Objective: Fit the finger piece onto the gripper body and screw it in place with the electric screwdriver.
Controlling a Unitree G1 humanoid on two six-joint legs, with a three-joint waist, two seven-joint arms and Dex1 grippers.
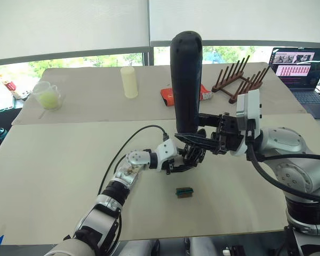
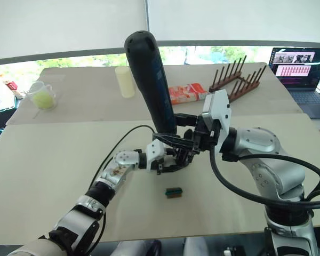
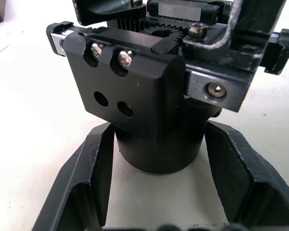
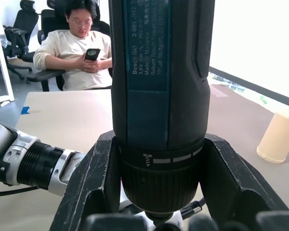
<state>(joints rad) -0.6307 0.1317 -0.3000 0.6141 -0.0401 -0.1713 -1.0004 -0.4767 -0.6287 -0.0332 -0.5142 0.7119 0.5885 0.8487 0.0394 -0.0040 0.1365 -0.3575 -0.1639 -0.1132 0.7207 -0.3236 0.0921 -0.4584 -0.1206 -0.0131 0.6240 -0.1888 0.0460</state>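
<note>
A: Any containers on the tables?

B: One: a clear cup (image 1: 47, 95) on the far table, at the robot's left, with something yellow-green inside. A pale yellow cylinder (image 1: 129, 81) stands near it (solid or hollow, I cannot tell).

A: And the grippers?

B: The right gripper (image 1: 194, 140) is clenched around the electric screwdriver (image 1: 185, 80), gripping it low on the barrel. The tool stands nearly upright with its rounded butt end at the top and its lower end pointing down. The left gripper (image 1: 180, 161) has its two fingers (image 3: 89, 183) closed on either side of the rounded base of the gripper body (image 3: 149, 91), grasping it on the near table directly under the screwdriver.

A: What do the wrist cameras add?

B: The left wrist view brings the gripper body close: a black block with two screws at its top edge, two empty holes below them, and gear teeth behind. The right wrist view shows the screwdriver's printed label and collar, the left arm's metal wrist beside it, and a seated person (image 4: 77, 48) holding a phone across the room.

A: Anything else in the head views?

B: A small green block (image 1: 184, 191) lies on the near table, close in front of the grippers. On the far table sit a wooden rack (image 1: 240, 79), a red and white box (image 2: 186, 94) and a laptop (image 1: 304, 72).
</note>
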